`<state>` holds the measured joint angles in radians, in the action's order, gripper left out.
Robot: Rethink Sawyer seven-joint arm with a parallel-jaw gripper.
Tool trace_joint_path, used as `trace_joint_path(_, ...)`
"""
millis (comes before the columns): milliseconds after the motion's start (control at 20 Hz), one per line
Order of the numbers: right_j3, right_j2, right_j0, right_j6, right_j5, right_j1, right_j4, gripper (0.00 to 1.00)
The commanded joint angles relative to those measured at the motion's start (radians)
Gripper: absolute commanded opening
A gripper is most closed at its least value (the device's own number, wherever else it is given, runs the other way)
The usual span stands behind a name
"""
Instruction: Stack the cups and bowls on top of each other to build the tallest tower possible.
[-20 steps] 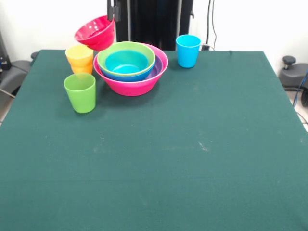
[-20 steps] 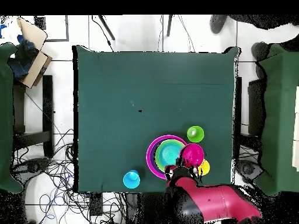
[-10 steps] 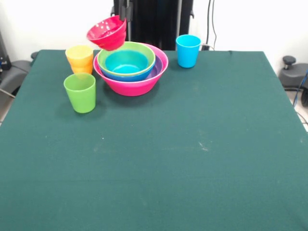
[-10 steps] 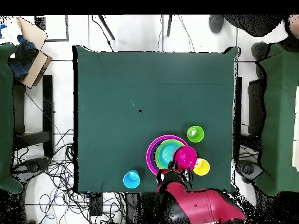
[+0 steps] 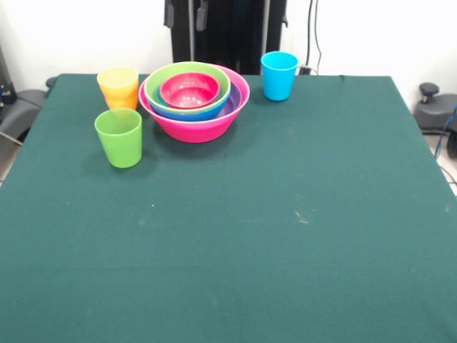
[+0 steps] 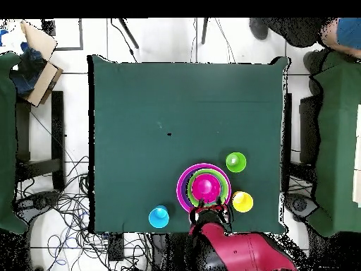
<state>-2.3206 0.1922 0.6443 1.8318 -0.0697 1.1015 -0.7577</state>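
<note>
1. Three cups (image 5: 118, 136) stand loose around the tower (image 5: 193, 100), upper left of the worktop (image 5: 285, 236).
2. Gripper (image 5: 186, 13) hangs empty above the tower, jaws apart.
3. Advice: lift clear before reaching for a cup.

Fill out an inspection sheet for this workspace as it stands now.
Surface: green table, a few pale marks.
Job's things: red-pink bowl upright in the middle of the bowl stack; green cup, yellow cup and blue cup stand apart on the cloth.
Clutter: nothing seen on the table.
Gripper: gripper above the stack, holding nothing; it is open.
Cables: tangle of cables on the floor beside the table.
Surroundings: cardboard box at one corner; a person's sleeve at the overhead view's edge.
</note>
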Motion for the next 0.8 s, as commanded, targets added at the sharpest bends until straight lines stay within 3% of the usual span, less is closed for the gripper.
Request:
trace_joint_path(50,-0.054,0.057,0.032,0.100,0.003,-0.017,0.037,1.00)
trace_joint_path(400,-0.076,0.135,0.104,0.056,-0.032,0.017,0.070,1.00)
trace_joint_path(800,-0.059,0.325,0.224,-0.045,-0.134,0.063,0.192,1.00)
